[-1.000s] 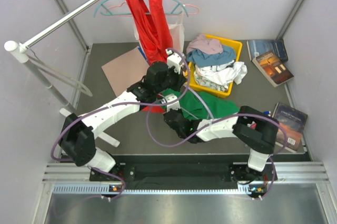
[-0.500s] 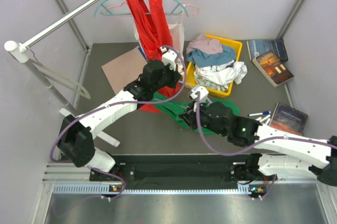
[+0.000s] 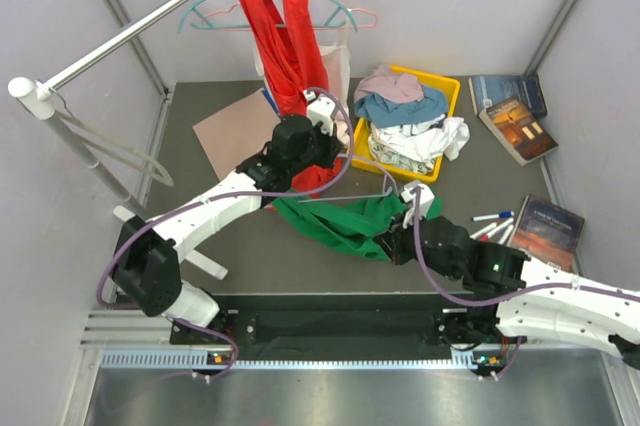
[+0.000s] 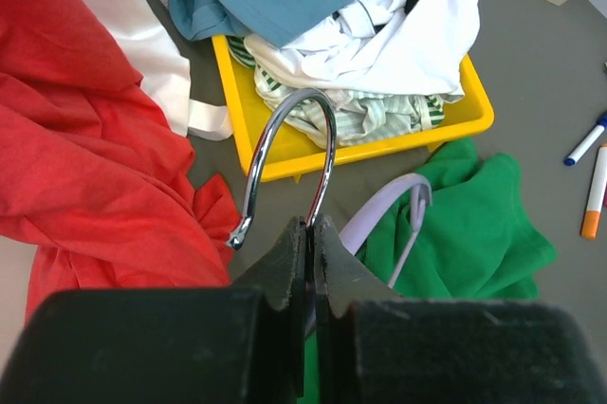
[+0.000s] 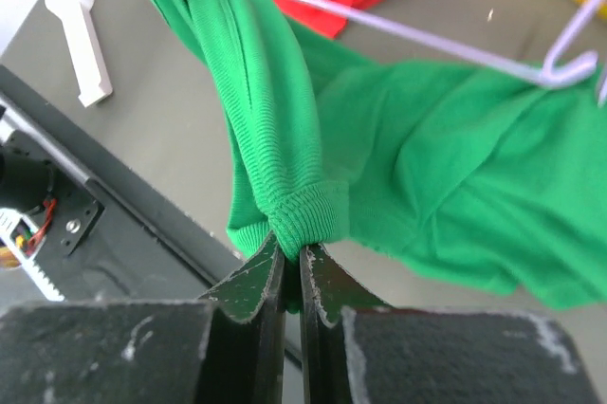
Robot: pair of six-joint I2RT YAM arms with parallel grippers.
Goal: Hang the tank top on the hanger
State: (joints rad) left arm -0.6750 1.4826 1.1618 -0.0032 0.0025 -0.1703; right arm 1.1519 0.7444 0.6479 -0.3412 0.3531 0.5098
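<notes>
Pinching hard, the left pincer [image 4: 308,233] has its two dark fingers [image 4: 283,262] pressed together on the bottom of a shiny silver hook [image 4: 300,95]. The hook is thin, smooth and bent round like a letter C. It is the top of the hanger [image 4: 410,197], and a pale purple arm of the hanger curls out just beside the fingers.

The right pincer [image 5: 292,252] is shut too. Its dark green tips bite on a thick, ribbed edge of the tank top [image 5: 427,148]. The cloth is bright green, soft and knitted, with tiny lines in it. It bunches into a fat roll that runs up from the pincer, then spreads out wide and floppy to the right. The hanger's long, thin purple bar crosses on top of the green cloth and ends in a small bend.

From above, the tank top sits between the two pincers over the grey desk [image 3: 500,181]. The purple bar lies along its far edge.

Just past the hook is a yellow bin [image 4: 235,105]. It is hard, boxy plastic, stuffed with crumpled blue, white and striped clothes [image 4: 379,44]. A wrinkly red top [image 4: 85,167] hangs to the left of it. Two pens [image 4: 595,197] lie on the desk to the right. Flat books [image 3: 515,111] rest farther off near the right wall.
</notes>
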